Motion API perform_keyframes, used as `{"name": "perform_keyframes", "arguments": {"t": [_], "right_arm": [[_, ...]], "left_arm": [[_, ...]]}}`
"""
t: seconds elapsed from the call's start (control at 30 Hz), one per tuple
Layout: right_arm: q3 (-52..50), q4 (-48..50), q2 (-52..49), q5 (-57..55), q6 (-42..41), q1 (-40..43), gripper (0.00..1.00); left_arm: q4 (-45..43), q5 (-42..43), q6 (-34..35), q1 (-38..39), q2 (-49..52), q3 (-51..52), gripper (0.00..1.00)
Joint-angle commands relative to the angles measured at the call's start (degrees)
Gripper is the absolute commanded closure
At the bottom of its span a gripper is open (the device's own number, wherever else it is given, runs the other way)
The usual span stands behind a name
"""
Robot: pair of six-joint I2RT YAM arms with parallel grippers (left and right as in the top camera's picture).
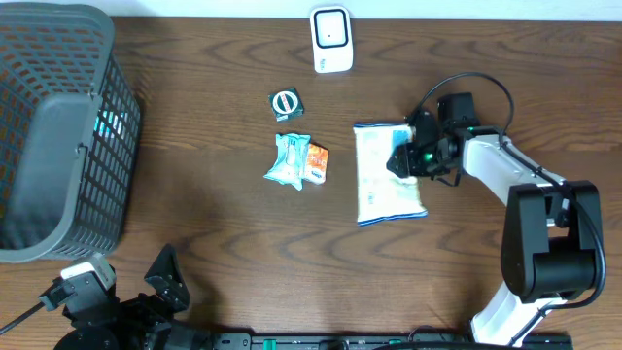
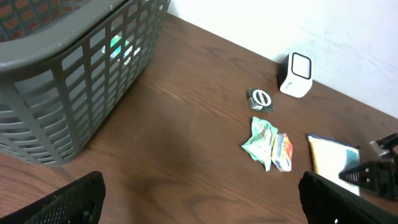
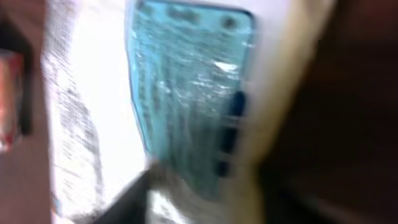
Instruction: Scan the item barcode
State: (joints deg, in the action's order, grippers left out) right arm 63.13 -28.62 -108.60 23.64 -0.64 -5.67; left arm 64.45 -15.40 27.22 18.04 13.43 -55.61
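A flat white package with blue print (image 1: pixel 384 180) lies right of the table's centre. It fills the blurred right wrist view (image 3: pixel 186 93) and shows at the right edge of the left wrist view (image 2: pixel 329 155). My right gripper (image 1: pixel 406 156) sits on the package's upper right edge, and the package's cream edge bunches between its dark fingers (image 3: pixel 205 199). The white barcode scanner (image 1: pixel 331 39) stands upright at the back of the table (image 2: pixel 296 74). My left gripper (image 2: pixel 201 199) hangs wide open over bare wood near the front left corner (image 1: pixel 126 292), holding nothing.
A grey plastic basket (image 1: pixel 58 136) takes up the left side. Between it and the package lie a square green box (image 1: pixel 286 103), a crumpled teal packet (image 1: pixel 290 160) and a small orange packet (image 1: pixel 317 161).
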Motion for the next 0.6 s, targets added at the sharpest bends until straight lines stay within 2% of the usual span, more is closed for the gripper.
{"name": "perform_keyframes", "arguments": {"t": [0.0,0.17,0.37,0.47,0.57], "right_arm": [[-1.3,-0.1,-1.1,2.1,-2.7,-1.7,0.99],[-1.2,3.6,-0.9,16.3,-4.7,-1.5,0.99],[-1.0,10.4,1.7,32.4,-13.7,1.4,0.99],[-1.0,11.9,3.4,35.3,-17.3,2.7,0.99],[-1.0,11.0,4.7,33.4,-17.2,3.3,0.99]], "left_arm": [[0.0,-1.0,0.5,-0.2,-0.1,0.3,0.02],[0.0,-1.0,0.5,-0.2,-0.1,0.3,0.02],[0.0,-1.0,0.5,-0.2,-0.1,0.3,0.02],[0.0,-1.0,0.5,-0.2,-0.1,0.3,0.02],[0.0,-1.0,0.5,-0.2,-0.1,0.3,0.02]]}}
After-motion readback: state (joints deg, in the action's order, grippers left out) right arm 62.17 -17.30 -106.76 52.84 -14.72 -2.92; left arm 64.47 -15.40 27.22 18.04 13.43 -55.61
